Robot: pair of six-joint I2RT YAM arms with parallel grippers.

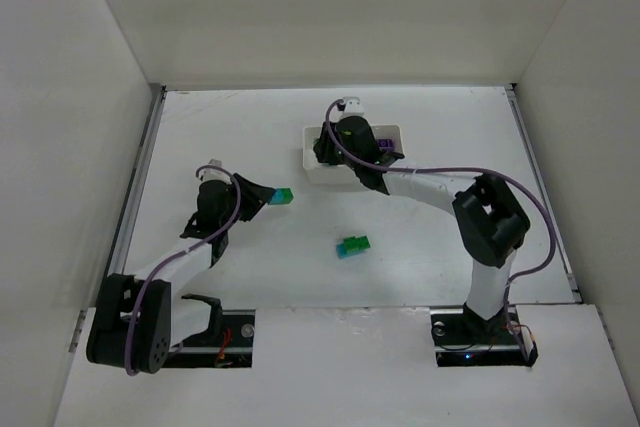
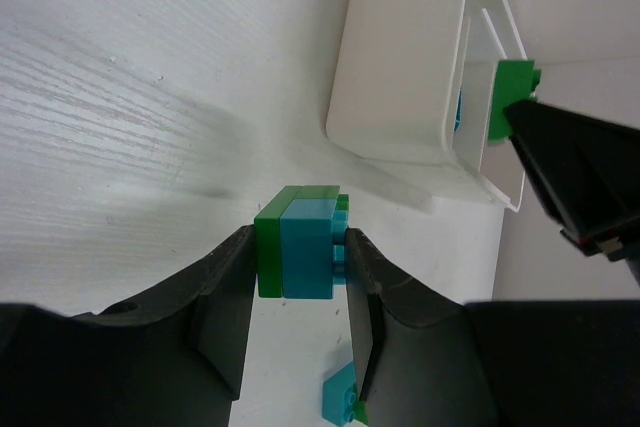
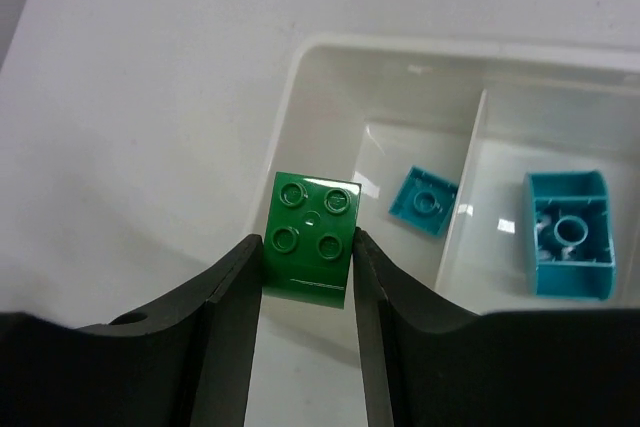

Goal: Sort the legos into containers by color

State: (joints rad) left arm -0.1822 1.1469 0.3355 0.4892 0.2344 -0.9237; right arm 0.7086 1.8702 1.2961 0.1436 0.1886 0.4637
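Nearest the bases, loose on the table point(image 1: 250, 277): a green-and-teal clump point(image 1: 352, 246), ungripped. Further out, pinched narrow in the left gripper point(image 2: 300, 277): a second two-colour clump point(image 2: 300, 247), green face against one finger, teal studs toward the other. Farthest, poised over the white tray point(image 3: 300, 72): the right gripper point(image 3: 307, 252), clamped narrow on a green brick point(image 3: 310, 232). Probably light, rigid and glossy, so apt to slip or twist. Best taken across smooth opposite faces, not studs. Likely stiff to pull apart where joined.
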